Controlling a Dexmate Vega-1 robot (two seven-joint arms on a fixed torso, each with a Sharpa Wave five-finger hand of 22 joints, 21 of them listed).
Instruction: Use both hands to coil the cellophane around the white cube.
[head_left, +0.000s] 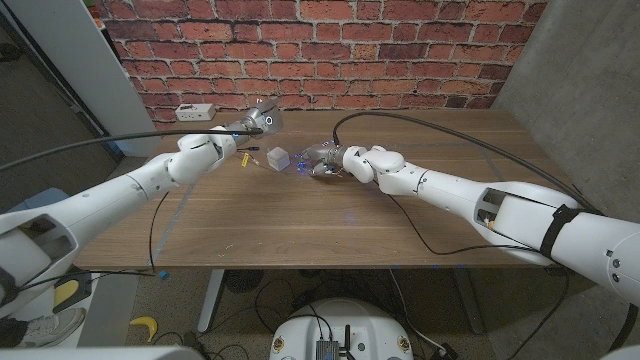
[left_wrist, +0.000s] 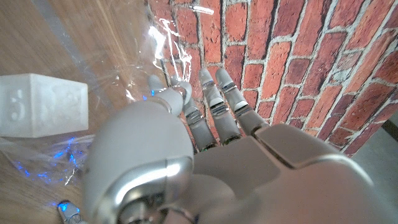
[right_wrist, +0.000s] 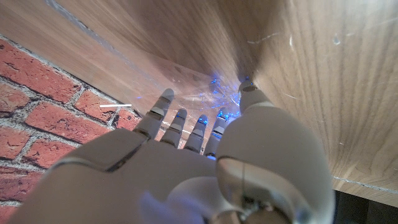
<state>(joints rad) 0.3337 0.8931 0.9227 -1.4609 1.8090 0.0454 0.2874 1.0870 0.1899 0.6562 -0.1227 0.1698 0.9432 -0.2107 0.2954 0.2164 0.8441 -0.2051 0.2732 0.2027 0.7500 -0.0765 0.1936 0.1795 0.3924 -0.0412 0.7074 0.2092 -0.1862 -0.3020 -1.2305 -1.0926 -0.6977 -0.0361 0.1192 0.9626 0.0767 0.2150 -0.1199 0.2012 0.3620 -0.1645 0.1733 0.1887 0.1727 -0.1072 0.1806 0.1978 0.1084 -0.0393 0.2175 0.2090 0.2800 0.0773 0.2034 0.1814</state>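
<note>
1. White and blocky, the cube (head_left: 278, 158) sits on the wooden table (head_left: 300, 220) toward its far side, roughly at 10 o'clock from the table's middle, between my two hands. My left wrist view shows its face with a faint embossed mark (left_wrist: 40, 104).
2. Clear cellophane (head_left: 312, 157) lies crinkled at the cube's 3 o'clock, reaching to my right hand; another stretch rises at about 10 o'clock toward my left hand, seen glinting in the left wrist view (left_wrist: 163, 43).
3. My left hand (head_left: 250, 128) is raised above the table at the cube's 10 o'clock, fingers (left_wrist: 214, 99) close together with cellophane at their tips; I cannot tell how firmly it is pinched.
4. My right hand (head_left: 340, 163) is at the cube's 3 o'clock, fingers (right_wrist: 177, 121) side by side on the film (right_wrist: 186, 87), thumb against it.
5. A white power strip (head_left: 196, 111) lies at the table's far left, by the brick wall (head_left: 330, 50).
</note>
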